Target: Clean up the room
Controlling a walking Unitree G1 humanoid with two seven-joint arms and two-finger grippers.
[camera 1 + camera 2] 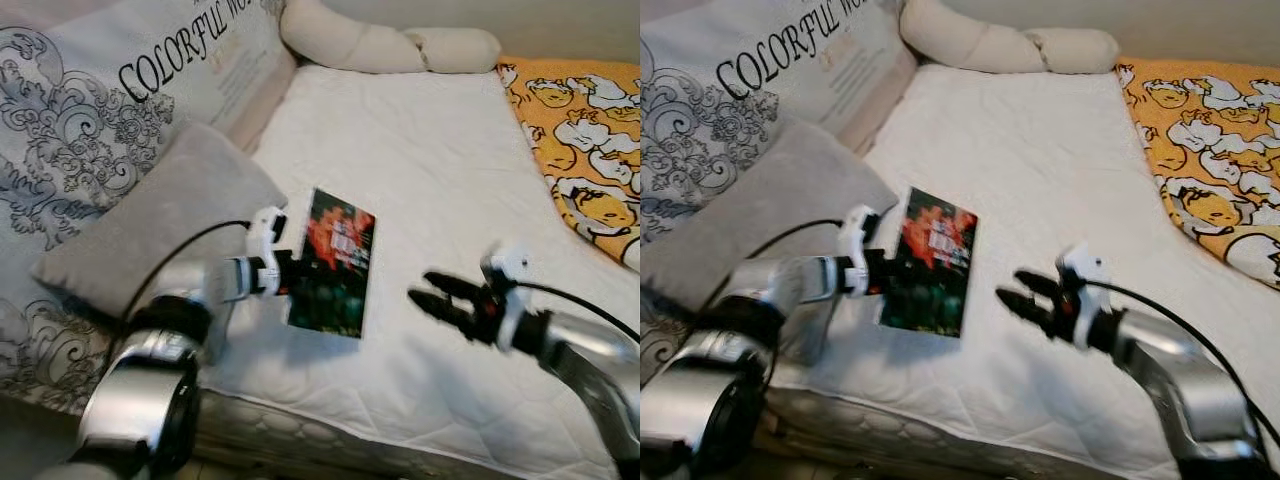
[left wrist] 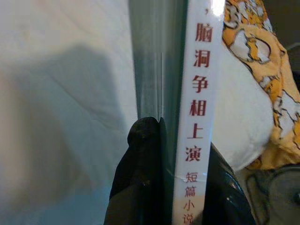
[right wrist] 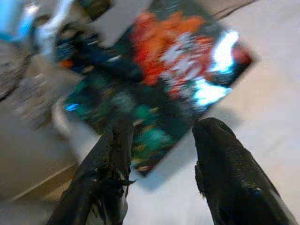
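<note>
The book (image 1: 333, 262) is pinched by its edge between the 2 clenched fingers of the left gripper (image 1: 292, 272), which holds it raised above the white mattress (image 1: 420, 170) with its glossy cover facing up. It looks thin, light and stiff enough to keep flat, though a slick cover gripped at 1 edge may slip or sag. The right gripper (image 1: 443, 298) hovers just beside the free edge, jaws apart and empty; that far edge seems the best second hold.
</note>
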